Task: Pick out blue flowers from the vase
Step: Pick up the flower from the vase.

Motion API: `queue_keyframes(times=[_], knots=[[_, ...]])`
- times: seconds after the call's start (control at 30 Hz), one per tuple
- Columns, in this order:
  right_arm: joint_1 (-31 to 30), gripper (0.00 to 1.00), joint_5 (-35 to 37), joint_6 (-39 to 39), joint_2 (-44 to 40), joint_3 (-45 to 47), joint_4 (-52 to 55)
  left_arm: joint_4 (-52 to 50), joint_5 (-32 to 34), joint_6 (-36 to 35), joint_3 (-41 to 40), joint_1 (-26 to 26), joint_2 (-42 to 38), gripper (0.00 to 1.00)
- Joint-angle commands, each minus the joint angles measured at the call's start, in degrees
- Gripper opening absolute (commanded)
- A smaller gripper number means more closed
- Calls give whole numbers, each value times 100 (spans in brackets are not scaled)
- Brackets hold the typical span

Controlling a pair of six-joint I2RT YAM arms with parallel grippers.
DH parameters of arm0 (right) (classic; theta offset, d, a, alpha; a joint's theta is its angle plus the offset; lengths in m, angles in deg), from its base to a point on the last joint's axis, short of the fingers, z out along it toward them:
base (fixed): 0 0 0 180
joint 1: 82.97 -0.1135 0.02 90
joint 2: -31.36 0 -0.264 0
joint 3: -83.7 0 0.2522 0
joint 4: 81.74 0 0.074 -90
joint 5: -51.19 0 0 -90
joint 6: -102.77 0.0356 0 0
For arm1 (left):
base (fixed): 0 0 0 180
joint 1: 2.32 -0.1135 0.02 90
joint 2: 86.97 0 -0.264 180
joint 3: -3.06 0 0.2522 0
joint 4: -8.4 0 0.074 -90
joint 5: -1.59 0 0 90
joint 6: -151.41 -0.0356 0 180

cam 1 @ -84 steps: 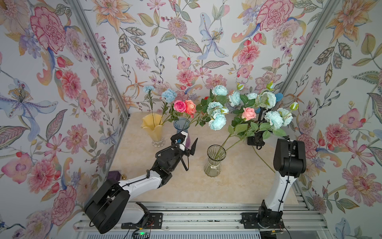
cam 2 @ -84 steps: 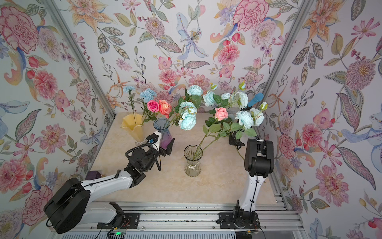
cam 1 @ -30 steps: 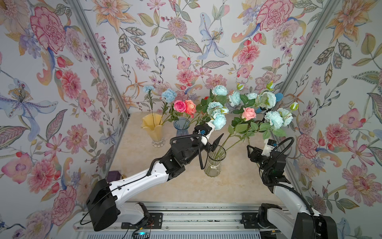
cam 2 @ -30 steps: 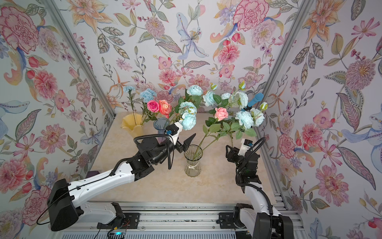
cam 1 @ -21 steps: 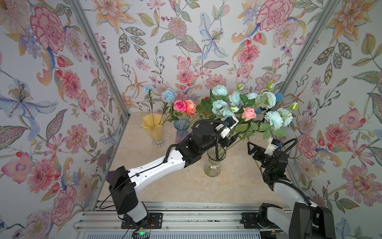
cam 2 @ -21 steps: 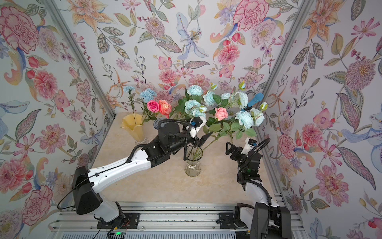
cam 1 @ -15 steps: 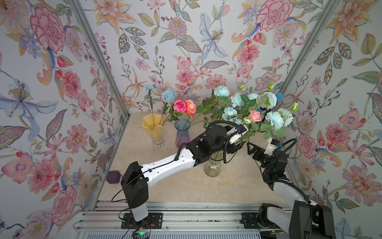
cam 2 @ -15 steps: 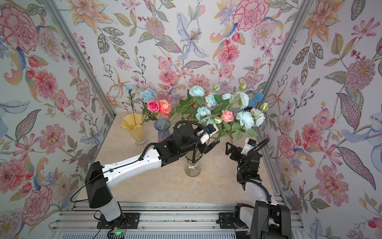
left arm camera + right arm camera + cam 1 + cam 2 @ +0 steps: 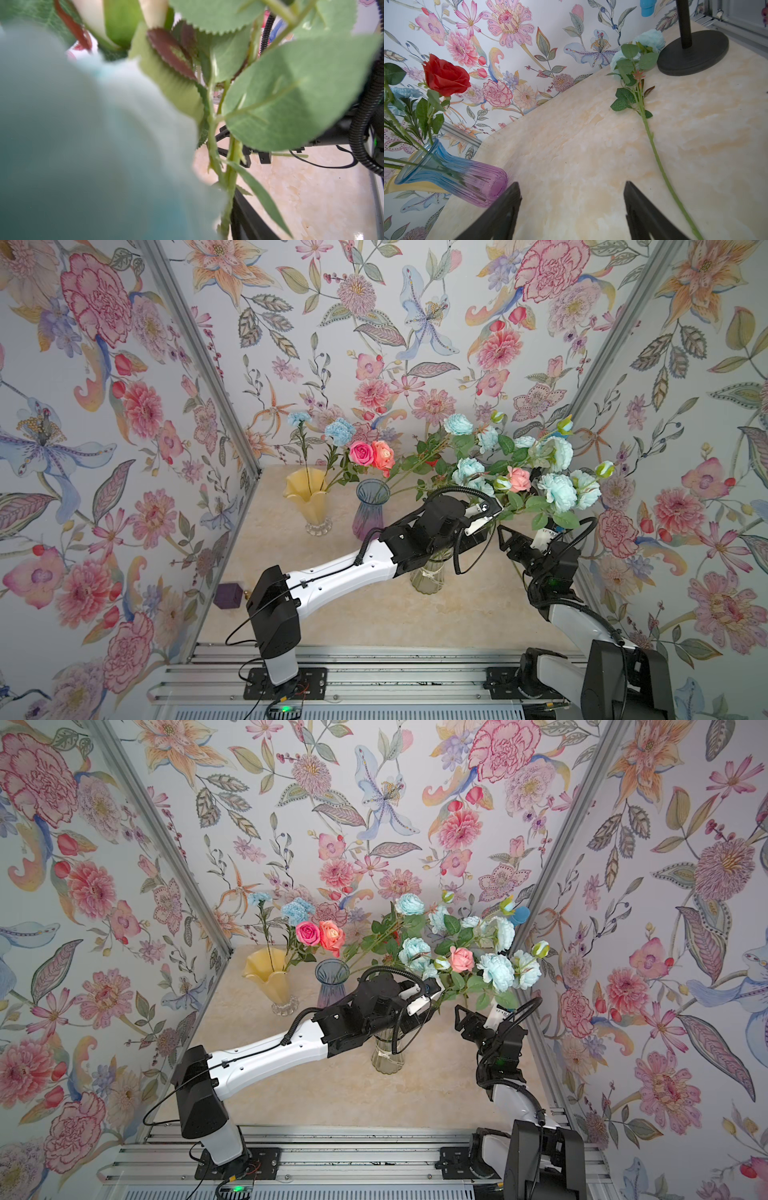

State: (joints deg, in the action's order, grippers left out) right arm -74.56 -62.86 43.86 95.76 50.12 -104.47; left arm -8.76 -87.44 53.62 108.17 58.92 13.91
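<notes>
One tool (image 9: 492, 519) (left) deeper among flowers (image 9: 557, 491)

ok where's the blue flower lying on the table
In the right wrist view the blue flower lies flat on the marble table, blooms beside the black stand base, stem reaching back alongside the right claw.

Floral wallpaper walls (image 9: 374, 323) enclose a cream marble tabletop (image 9: 365, 618).
</notes>
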Motion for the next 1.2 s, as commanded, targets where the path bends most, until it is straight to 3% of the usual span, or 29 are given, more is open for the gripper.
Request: queue_keyframes(times=[0.0, 0.27, 0.6, 0.87, 1.03, 1.17], knots=[[-2, 78, -134, 57, 15, -136, -324, 398, 669, -204, -502, 93, -282, 61], [-469, 76, -340, -299, 290, -681, 20, 2860, 1303, -83, -3039, 40, -2600, 68], [-491, 72, -368, -306, 343, -721, 48, 2952, 1838, -28, -3819, -196, -3736, 70], [-470, 66, -398, -280, 423, -760, 44, 1689, 365, 274, -3188, -39, -3503, 63], [-429, 63, -482, -240, 494, -783, 10, 957, 321, 167, -2506, 396, -2645, 62], [-396, 61, -508, -198, 505, -753, -42, 1133, 495, 42, -2271, 466, -2057, 62]])
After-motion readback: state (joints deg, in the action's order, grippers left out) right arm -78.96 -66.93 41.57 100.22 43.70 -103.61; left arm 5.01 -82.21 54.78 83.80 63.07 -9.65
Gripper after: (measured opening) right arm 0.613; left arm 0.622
